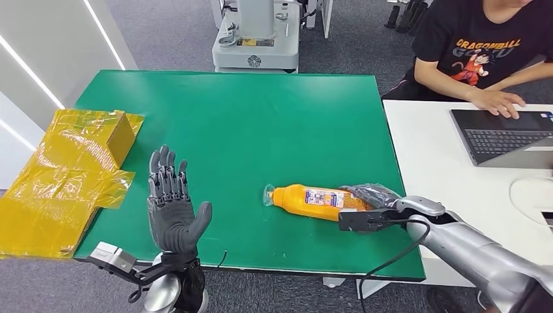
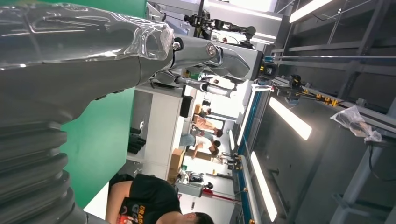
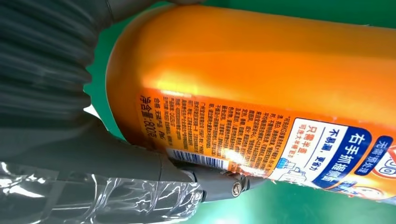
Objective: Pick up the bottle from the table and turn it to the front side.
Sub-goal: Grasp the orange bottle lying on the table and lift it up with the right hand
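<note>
bottle (image 1: 313,202) on table (image 1: 261,117) | right hand (image 1: 373,197) at its base

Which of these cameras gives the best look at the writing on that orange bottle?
The right wrist view: the bottle sits close up, its label text and barcode sharp. The head view shows the whole bottle lying on the green table, the label tiny. The left wrist view offers nothing of it.

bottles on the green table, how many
1. The orange bottle lies on its side near the table's front right, its base at the right hand. The yellow wrapping could hide others.

Silver arms, dark grey ribbed left hand (image 1: 172,218), black cable.
</note>
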You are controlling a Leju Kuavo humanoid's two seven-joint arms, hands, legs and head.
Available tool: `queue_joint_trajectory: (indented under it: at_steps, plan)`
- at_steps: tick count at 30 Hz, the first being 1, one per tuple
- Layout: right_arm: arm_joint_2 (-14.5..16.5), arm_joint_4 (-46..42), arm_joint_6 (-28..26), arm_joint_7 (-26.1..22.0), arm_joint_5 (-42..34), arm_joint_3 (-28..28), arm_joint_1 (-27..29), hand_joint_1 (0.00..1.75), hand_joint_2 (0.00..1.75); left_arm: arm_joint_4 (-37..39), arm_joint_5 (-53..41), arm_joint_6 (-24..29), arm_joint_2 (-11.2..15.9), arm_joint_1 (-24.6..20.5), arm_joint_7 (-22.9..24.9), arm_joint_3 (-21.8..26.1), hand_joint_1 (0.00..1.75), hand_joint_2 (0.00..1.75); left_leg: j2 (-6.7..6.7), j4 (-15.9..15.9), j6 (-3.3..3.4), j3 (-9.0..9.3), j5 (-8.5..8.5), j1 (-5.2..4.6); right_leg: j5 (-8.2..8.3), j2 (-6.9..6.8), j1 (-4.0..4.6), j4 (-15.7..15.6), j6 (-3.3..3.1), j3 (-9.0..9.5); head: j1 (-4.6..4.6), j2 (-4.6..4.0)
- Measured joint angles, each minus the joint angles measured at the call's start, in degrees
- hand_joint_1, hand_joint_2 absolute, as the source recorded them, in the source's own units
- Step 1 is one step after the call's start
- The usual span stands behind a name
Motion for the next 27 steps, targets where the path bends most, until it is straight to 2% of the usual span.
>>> queue_joint_trajectory:
  at_steps: [5, 8, 16, 18, 23, 27]
  plan:
    - [-0.1, -0.6, -0.3, 0.1, 1.1, -1.0, 0.6, 1.75, 1.75, 0.0, 0.0, 0.0, 0.0, 0.0, 0.0, 0.0, 0.00, 1.75, 0.00, 0.0, 0.02, 0.00, 0.01, 0.00, 0.01, 0.00, 0.00, 0.0, 0.00, 0.01, 0.00, 0.00]
    - [0.3, -1.4, -1.2, -0.5, 3.8, -4.5, 2.2, 1.75, 1.75, 0.0, 0.1, 0.2, 0.0, -0.1, 0.0, 0.0, 0.00, 1.75, -0.01, 0.0, 0.02, -0.02, 0.02, 0.00, 0.03, -0.01, 0.00, 0.0, 0.01, 0.00, -0.01, 0.00]
    - [4.0, -1.1, -10.8, -2.3, 7.2, -11.0, 6.1, 1.75, 1.75, 0.0, 0.0, 1.0, -0.5, -0.3, 0.0, 0.0, 0.00, 1.75, -0.03, 0.0, 0.02, -0.11, 0.02, 0.00, 0.02, -0.05, 0.00, 0.0, 0.01, -0.08, -0.02, 0.00]
    - [4.9, -1.2, -14.7, -3.1, 6.6, -12.6, 7.2, 1.75, 1.75, 0.0, 0.0, 1.2, -0.5, -0.3, 0.0, 0.0, 0.00, 1.75, -0.05, 0.0, 0.02, -0.15, 0.02, 0.01, 0.01, -0.08, 0.01, 0.0, 0.01, -0.08, 0.00, 0.00]
    - [7.2, -4.4, -29.5, -5.7, 6.2, -20.1, 12.5, 1.75, 1.75, 0.0, 0.3, 1.3, -0.6, -0.3, 0.0, 0.0, 0.00, 1.75, -0.07, 0.0, 0.02, -0.20, 0.02, 0.01, 0.00, -0.10, 0.02, 0.0, 0.01, -0.15, -0.01, 0.00]
    - [8.5, -9.7, -36.7, -7.3, 8.1, -26.0, 17.9, 1.75, 1.75, 1.4, 1.4, 0.3, -0.6, -1.5, 0.0, -0.6, 0.00, 1.75, -0.15, 0.0, 0.02, -0.25, 0.02, 0.02, -0.01, -0.19, 0.02, 0.0, 0.01, -0.18, -0.01, 0.00]
